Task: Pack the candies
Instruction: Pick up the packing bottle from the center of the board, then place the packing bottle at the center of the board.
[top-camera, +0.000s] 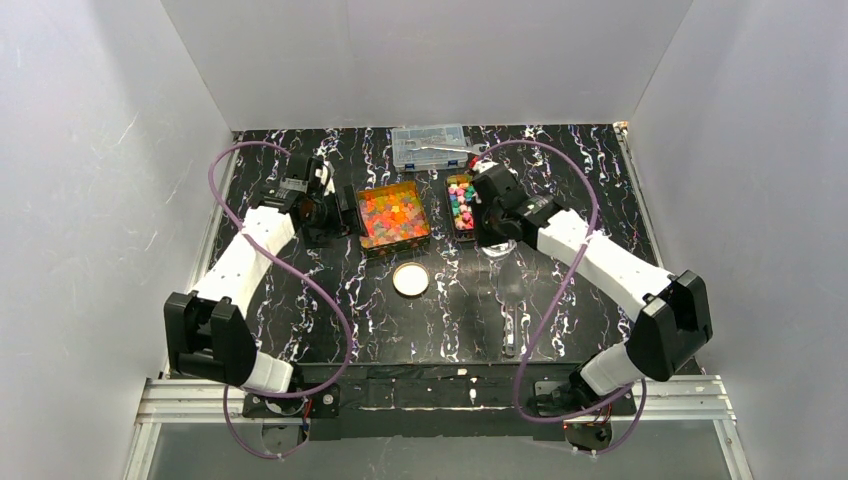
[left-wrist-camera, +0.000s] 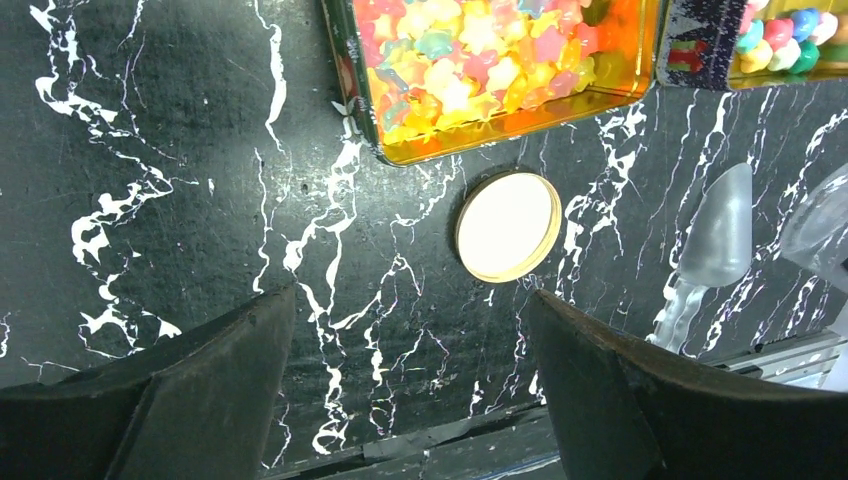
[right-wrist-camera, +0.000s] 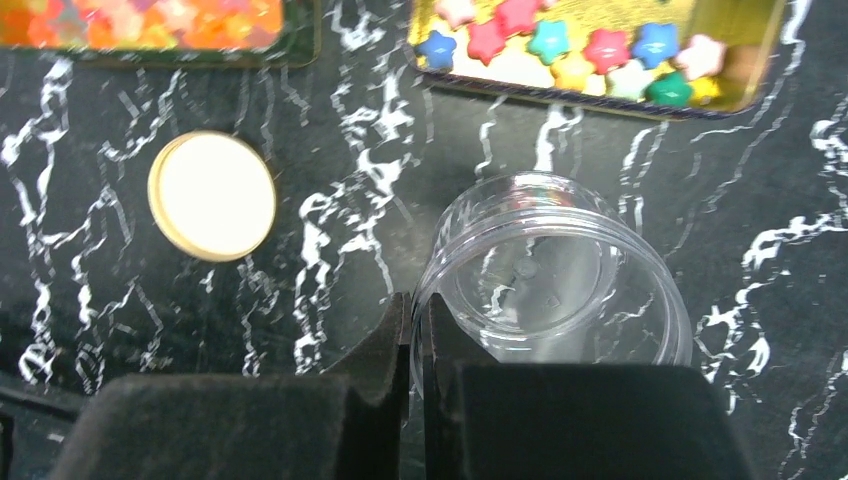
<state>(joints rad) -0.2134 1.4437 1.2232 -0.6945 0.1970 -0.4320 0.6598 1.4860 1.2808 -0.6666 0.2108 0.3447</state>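
Black fingers of the right gripper (right-wrist-camera: 417, 310) are pinched tight on the near rim of a clear jar (right-wrist-camera: 560, 265). The open jar is just in front of the right tin (right-wrist-camera: 745, 40) and does not touch its edge. Pastel candies (right-wrist-camera: 560, 45) lie in that tin. Glossy candies (top-camera: 393, 213) fill the left square tin (top-camera: 395, 246) beside it, with a thin gap between the tins. A round lid (top-camera: 410, 279) lies flat near the left tin's front edge. The left gripper (left-wrist-camera: 410, 300) hangs wide open and holds nothing, by the left tin's left side. Bare table (top-camera: 400, 330) runs from the lid to the near edge. A clear spoon (left-wrist-camera: 715, 235) lies right of the lid.
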